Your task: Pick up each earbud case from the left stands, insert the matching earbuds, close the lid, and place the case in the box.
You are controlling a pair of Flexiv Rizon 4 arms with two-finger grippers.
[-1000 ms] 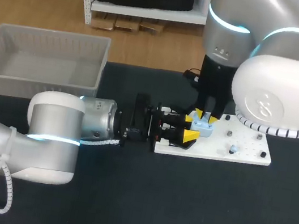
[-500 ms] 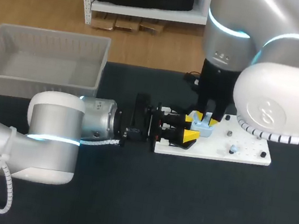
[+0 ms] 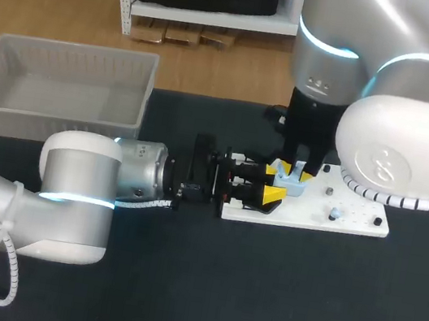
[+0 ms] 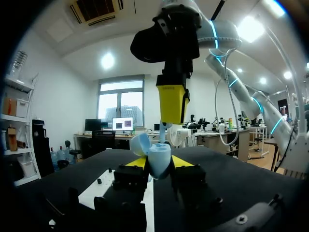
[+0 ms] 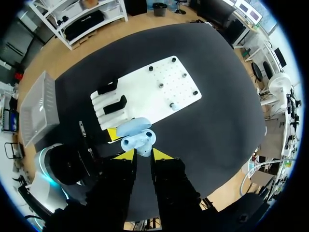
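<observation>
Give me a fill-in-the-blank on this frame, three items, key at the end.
The left gripper is shut on a light blue earbud case whose lid is ____.
The right gripper hangs directly ____ that case.
The flat pegged board on the table is ____.
Missing: open; above; white.

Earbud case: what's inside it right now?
The earbud case is open in the left claw. Its pale interior shows; the right claw covers part, so earbuds cannot be confirmed.
</observation>
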